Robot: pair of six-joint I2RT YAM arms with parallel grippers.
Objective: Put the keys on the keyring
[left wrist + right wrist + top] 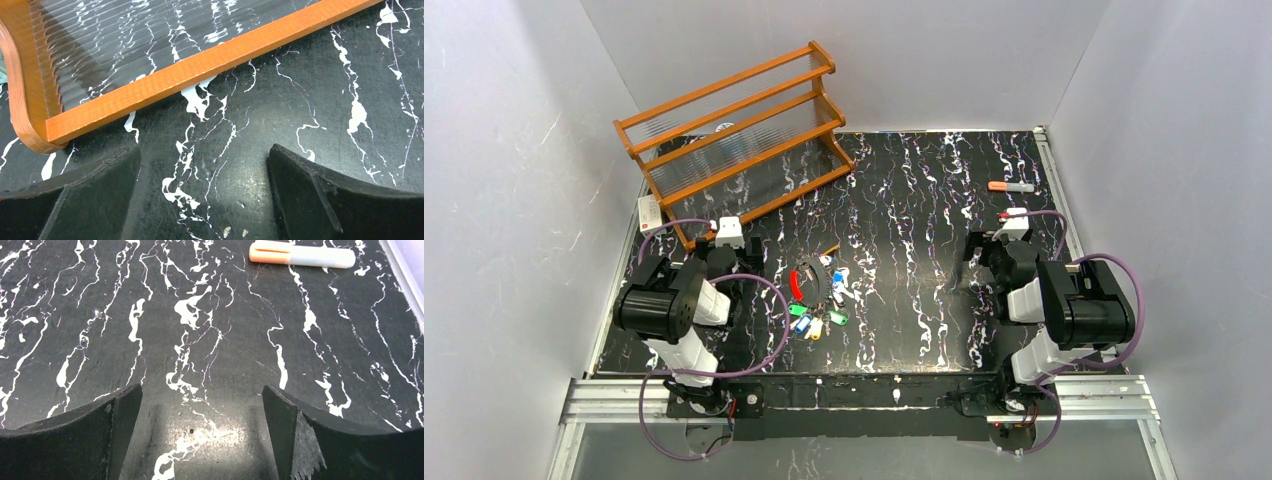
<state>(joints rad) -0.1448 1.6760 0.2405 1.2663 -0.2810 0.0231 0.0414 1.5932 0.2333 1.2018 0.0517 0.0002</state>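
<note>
Left hand (204, 150) and right hand (200, 390) were both spread wide, holding nothing. Top view: keyring (810, 279) and keys (817, 318) lay center-left on the table (924, 260), cluster running up-down, right of the nearer left hand; right hand well apart.

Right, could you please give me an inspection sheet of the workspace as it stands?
Surface: black marbled table, nothing spilled.
Job's things: keyring with red arc lies between the arms, nearer the left; keys clustered at it, threading cannot be told.
Clutter: wooden rack far left; marker far right.
Grippers: left gripper and right gripper open, empty.
Cables: purple cables loop beside each arm; left loop near the keyring.
Surroundings: white walls; metal rail at near edge.
</note>
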